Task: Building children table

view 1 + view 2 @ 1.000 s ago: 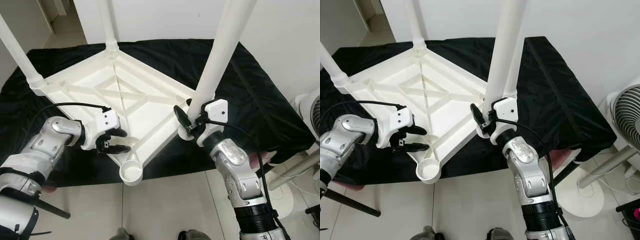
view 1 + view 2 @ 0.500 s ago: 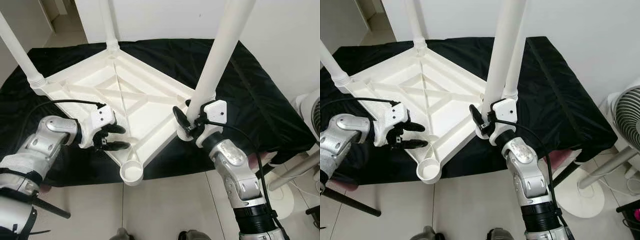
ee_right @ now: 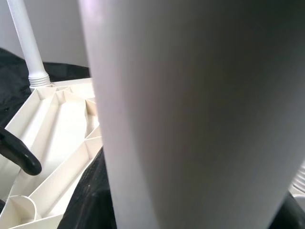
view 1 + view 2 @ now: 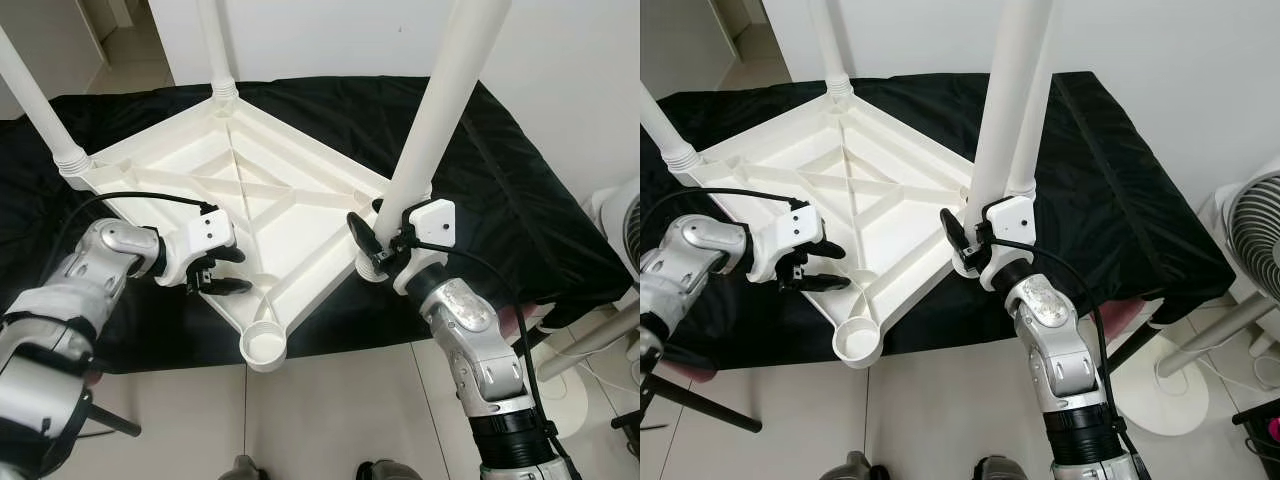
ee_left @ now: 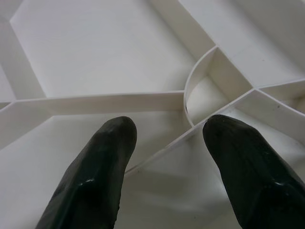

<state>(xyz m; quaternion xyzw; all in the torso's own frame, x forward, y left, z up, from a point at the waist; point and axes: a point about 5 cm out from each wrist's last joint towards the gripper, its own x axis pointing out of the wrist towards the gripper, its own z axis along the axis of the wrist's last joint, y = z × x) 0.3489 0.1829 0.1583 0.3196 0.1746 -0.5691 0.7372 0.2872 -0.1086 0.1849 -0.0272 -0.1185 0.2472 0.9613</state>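
- White plastic tabletop (image 4: 230, 190) lies upside down on a black-covered table (image 4: 520, 200).
- Right hand (image 4: 372, 240) clasps a loose leg (image 4: 440, 110), clear of its corner socket; keep it vertical while seating.
- Left hand (image 4: 222, 270), fingers spread, moves over the ribs near the front corner.

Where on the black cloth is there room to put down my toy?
The black cloth is bare on the right, between the table top and the fan. It's crowded near the front: left gripper moves over the table top, right gripper holds a leg.
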